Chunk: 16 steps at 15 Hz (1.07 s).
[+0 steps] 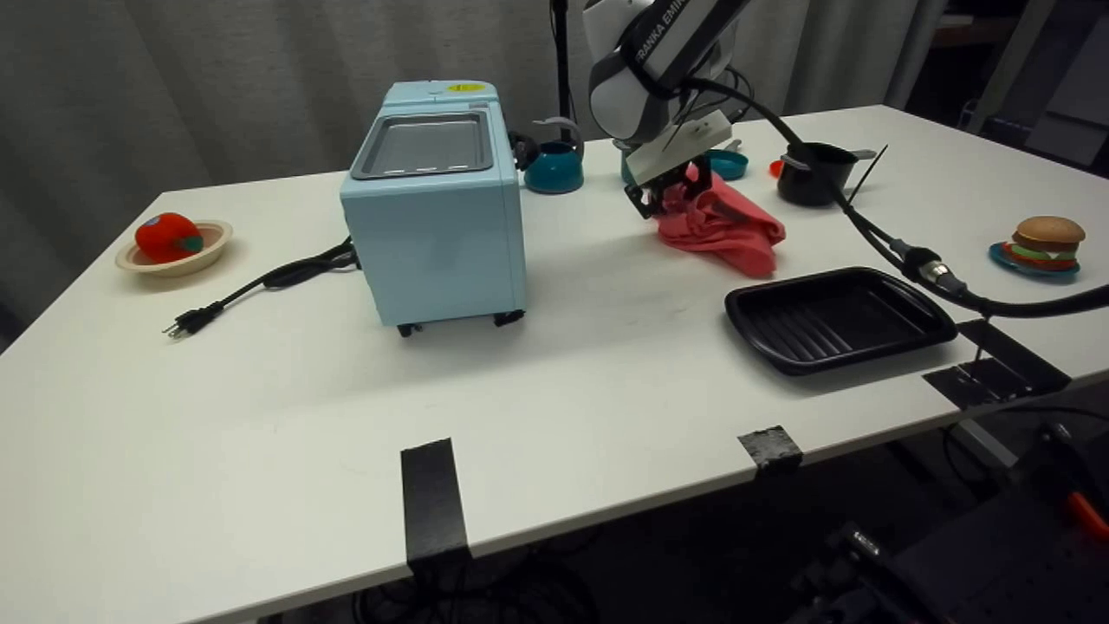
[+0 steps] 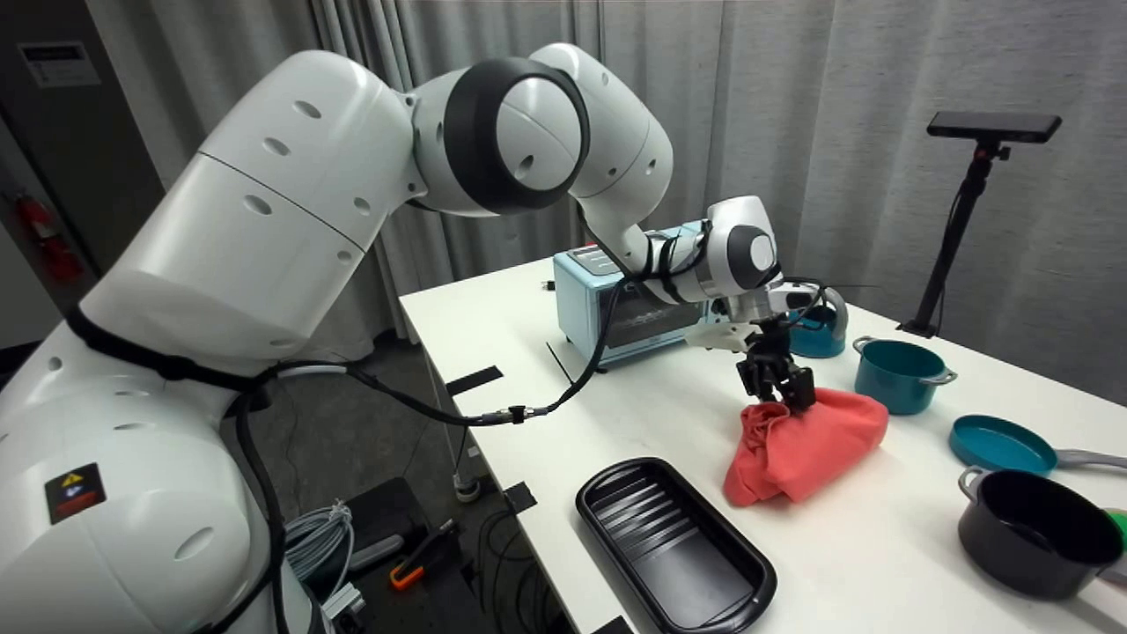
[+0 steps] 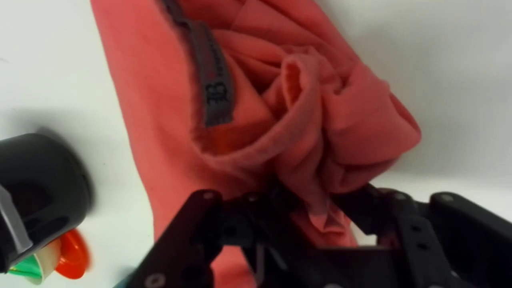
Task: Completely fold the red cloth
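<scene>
The red cloth [image 1: 728,230] lies crumpled on the white table, partly doubled over, with loose folds on top. In an exterior view its near side [image 2: 814,453] spreads out below the fingers. My gripper [image 2: 778,394] points down into the cloth's edge, low over the table. Seen from the wrist, the cloth [image 3: 140,96] shows a grey label [image 3: 218,86] and a curled hem. There the jaws of my gripper [image 3: 318,198] stand apart, with a narrow fold of cloth loosely between them and a bright gap beside the right finger. The fingertips are partly hidden by fabric.
A black baking pan [image 2: 678,550] sits close to the cloth. Nearby stand a teal pot [image 2: 900,379], a teal frying pan [image 2: 995,445], a black pot [image 2: 1039,533] and a teal kettle [image 1: 554,169]. The light-blue toaster oven [image 1: 442,243] is on the other side.
</scene>
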{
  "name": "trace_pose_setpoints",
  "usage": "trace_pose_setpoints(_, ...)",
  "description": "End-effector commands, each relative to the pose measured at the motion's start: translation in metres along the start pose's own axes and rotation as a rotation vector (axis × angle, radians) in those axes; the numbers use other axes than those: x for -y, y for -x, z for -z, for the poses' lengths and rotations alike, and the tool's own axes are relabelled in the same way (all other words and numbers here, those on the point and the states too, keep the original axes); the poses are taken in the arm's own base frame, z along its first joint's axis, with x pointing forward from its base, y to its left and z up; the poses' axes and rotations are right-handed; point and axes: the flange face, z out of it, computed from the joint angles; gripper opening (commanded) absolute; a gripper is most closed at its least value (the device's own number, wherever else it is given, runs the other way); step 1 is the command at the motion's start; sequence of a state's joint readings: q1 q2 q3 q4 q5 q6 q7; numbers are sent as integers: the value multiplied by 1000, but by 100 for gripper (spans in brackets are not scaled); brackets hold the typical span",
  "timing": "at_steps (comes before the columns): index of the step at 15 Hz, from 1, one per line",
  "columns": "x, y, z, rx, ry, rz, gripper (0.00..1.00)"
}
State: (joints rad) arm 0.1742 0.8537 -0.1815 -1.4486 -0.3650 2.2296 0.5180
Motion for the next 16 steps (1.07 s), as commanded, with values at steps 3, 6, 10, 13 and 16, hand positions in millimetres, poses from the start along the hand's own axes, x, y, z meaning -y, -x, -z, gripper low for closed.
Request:
trace_pose_setpoints(3,-53,-17,40,1,-2,-12,78)
trace_pose_setpoints(6,-89,-20,74,-15,18,-16,99)
trace_pose_setpoints(10,-139,-25,117,-70,8,-36,100)
trace_pose_setpoints(13,-173,-25,135,-90,6,-57,100)
trace_pose_setpoints(16,-200,-21,143,-98,-7,-72,100)
